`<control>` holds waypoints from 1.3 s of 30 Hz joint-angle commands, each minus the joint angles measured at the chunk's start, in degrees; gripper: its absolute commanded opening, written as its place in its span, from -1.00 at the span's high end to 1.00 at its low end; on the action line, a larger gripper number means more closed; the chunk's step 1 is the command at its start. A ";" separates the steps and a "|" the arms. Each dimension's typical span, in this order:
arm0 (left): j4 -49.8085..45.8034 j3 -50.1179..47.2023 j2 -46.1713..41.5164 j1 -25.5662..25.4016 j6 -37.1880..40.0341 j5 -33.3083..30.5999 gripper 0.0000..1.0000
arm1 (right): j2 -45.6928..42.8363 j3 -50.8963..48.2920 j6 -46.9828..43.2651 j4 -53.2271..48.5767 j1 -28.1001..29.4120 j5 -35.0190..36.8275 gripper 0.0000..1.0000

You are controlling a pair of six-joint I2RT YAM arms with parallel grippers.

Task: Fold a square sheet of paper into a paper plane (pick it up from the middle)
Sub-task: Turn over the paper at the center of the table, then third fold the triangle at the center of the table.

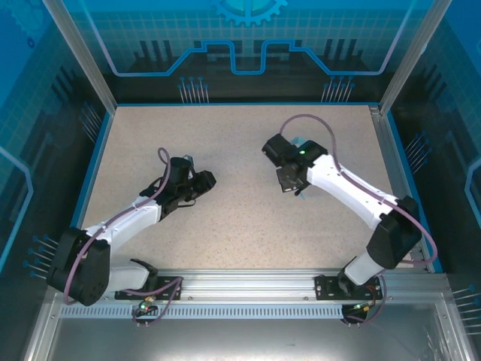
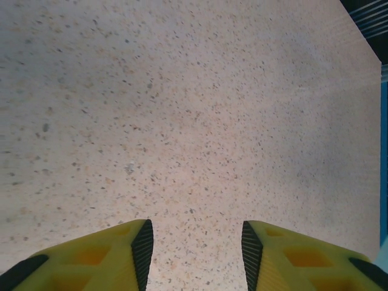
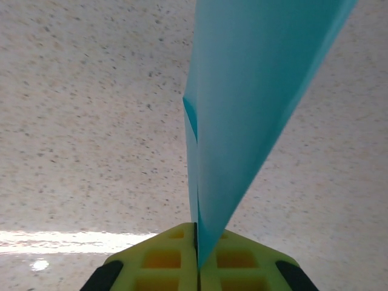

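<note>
The speckled worktop [image 1: 240, 226] has both arms over it: the left arm [image 1: 128, 218] reaches in across its left half and the right arm [image 1: 353, 188] across its right half, their ends facing each other near the middle. The left tool [image 2: 197, 248] hangs with its yellow fingers parted, holding nothing. The right tool [image 3: 197, 242] is pinched tight on the folded light-blue paper [image 3: 242, 91], a creased strip widening away from the fingers, held over the worktop right of centre.
</note>
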 commanded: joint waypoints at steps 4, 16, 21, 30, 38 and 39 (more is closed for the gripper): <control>-4.25 -2.48 -4.52 0.71 -0.67 -7.89 0.04 | 13.23 5.54 4.29 -8.52 4.50 3.57 0.86; -10.33 -5.89 -13.68 3.26 0.21 -13.91 -0.14 | 32.31 15.70 2.42 3.02 6.89 -19.00 0.72; -10.00 -6.50 -13.54 3.50 -0.06 -12.95 -0.17 | 31.24 15.61 2.26 8.18 6.54 -26.13 0.50; -7.76 -4.17 -9.07 3.51 1.07 -7.55 -0.23 | 12.47 -3.52 1.50 27.54 2.08 -37.33 0.01; -1.45 -1.24 -0.07 3.50 1.13 4.31 -0.26 | 7.02 -22.36 5.26 45.71 -5.68 -52.04 0.47; -1.12 -0.58 1.53 3.52 1.30 5.96 -0.26 | 7.47 -23.16 5.60 46.86 -5.70 -52.39 0.49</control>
